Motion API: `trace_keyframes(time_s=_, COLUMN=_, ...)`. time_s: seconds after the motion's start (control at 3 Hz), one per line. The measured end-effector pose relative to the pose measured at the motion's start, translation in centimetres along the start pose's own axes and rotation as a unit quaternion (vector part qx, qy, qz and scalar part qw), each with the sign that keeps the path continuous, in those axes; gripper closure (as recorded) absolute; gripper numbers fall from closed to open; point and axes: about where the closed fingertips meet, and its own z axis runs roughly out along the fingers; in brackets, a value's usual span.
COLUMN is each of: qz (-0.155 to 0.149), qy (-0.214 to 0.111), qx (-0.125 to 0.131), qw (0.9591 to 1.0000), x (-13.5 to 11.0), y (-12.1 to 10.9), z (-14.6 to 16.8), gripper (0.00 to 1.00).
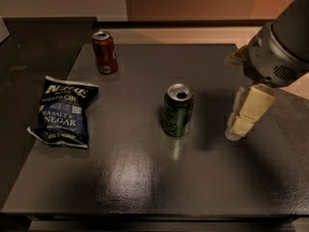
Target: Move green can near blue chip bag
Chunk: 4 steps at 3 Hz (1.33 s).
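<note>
Gripper: my gripper hangs low over the right side of the table, pointing down; I cannot tell whether it is wide or narrow, and I see nothing held in it
Green can: the green can stands upright near the table's middle, long axis vertical
Can from gripper: to the gripper's left in the camera view, near but apart, at about the same depth
Blue chip bag: the blue chip bag lies flat by the left edge, well apart from the can, further along that leftward line
Red can: the red can stands back left, off that line
Judgement: I reckon a leftward approach meets the green can first
</note>
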Motion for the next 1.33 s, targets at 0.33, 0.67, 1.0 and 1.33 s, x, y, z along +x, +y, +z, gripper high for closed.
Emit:
trace_keyframes(time_s=0.33, qz=-0.006, qy=-0.028, qx=-0.014, qw=0.9995, x=-1.3, y=0.2, z=1.7, gripper=0.00)
trace_keyframes(time_s=0.67, qz=-0.014, qy=-0.050, qx=-0.021, qw=0.9984, x=-2.6, y=0.3, z=3.2, gripper=0.00)
trace_keyframes(time_s=1.0, qz=-0.018, qy=-0.071, qx=-0.024, qw=0.9970, x=-3.5, y=0.3, z=4.5, gripper=0.00)
trace_keyframes(time_s=1.33, qz=-0.023, qy=-0.086, qx=-0.027, qw=0.9956, x=-4.5, y=0.1, z=5.6, gripper=0.00)
